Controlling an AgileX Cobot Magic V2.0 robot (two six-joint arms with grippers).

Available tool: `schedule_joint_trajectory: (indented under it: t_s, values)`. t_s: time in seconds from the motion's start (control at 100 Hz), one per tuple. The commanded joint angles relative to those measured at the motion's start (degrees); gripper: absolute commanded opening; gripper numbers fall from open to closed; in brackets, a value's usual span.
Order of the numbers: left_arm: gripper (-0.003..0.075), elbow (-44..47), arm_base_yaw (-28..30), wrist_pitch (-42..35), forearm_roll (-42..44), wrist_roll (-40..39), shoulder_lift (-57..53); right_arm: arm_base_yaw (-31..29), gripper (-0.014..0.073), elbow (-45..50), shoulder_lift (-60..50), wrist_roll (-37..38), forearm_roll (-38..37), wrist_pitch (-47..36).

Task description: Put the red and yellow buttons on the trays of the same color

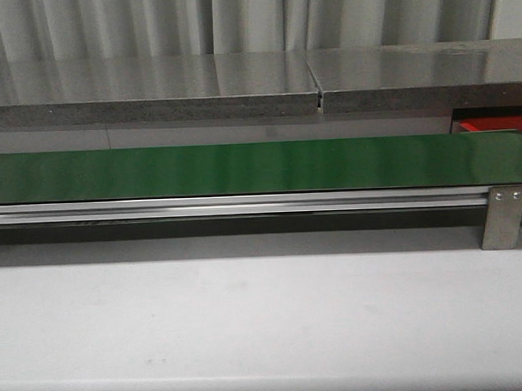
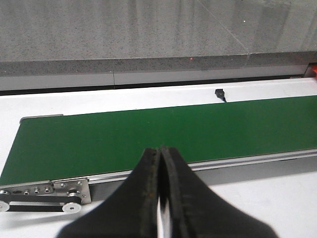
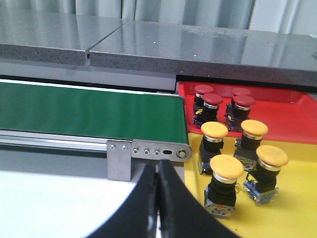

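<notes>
1. green conveyor belt (image 1: pixel 243 167) runs across the whole front view, on a silver rail (image 1: pixel 236 205) with a metal bracket (image 1: pixel 504 217) at its right end. a grey stone ledge (image 1: pixel 240 85) sits behind it and a pale table (image 1: pixel 248 316) in front. a sliver of the red tray (image 1: pixel 486 126) shows at the far right, behind the belt. neither arm shows in this view.

2. left wrist view: the left gripper (image 2: pixel 162 198) hangs over the table's near edge of the belt, its black fingers (image 2: pixel 143 198) pressed together with nothing between them. a small black part (image 2: pixel 219 92), possibly a sensor, sits on the white strip beyond the belt.

3. right wrist view: the right gripper (image 3: pixel 157 198) has its fingers (image 3: pixel 141 208) closed against each other, empty, just beside the belt's end bracket. four red buttons (image 3: pixel 213 99) stand upright in the red tray; four yellow buttons (image 3: pixel 226 166) stand upright in the yellow tray (image 3: pixel 292 208), which lies next to the red one.
</notes>
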Motion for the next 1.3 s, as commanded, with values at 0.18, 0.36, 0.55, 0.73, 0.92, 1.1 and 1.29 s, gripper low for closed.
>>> schedule_joint_trajectory:
  t_s: [0.18,0.36,0.55,0.73,0.92,1.1,1.29]
  values:
    - [-0.002,-1.52,-0.45,-4.51,-0.71,-0.54,0.33,-0.08,-0.0065,-1.29,-1.14,0.06,0.03,-6.22]
    - [-0.002,-1.52,-0.45,-4.51,-0.71,-0.54,0.33,-0.08,-0.0065,-1.29,-1.14,0.06,0.03,-6.22]
    - [-0.002,-1.52,-0.45,-4.51,-0.71,-0.54,0.33,-0.08,-0.0065,-1.29,-1.14,0.06,0.03,-6.22]
    - [-0.002,-1.52,-0.45,-4.51,-0.71,-0.54,0.33,-0.08,-0.0065,-1.29,-1.14,0.06,0.03,-6.22]
    - [-0.002,-1.52,-0.45,-4.51,-0.71,-0.54,0.33,-0.08,-0.0065,-1.29,-1.14,0.06,0.03,-6.22]
    - [-0.002,-0.33,-0.45,-5.67,0.79,-0.54,-0.07,-0.08,-0.0065,-1.29,-1.14,0.06,0.03,-6.22]
    - [-0.002,5.4,2.24,-13.94,2.48,-1.9,-2.46,-0.08,-0.0065,-1.29,-1.14,0.06,0.03,-6.22]
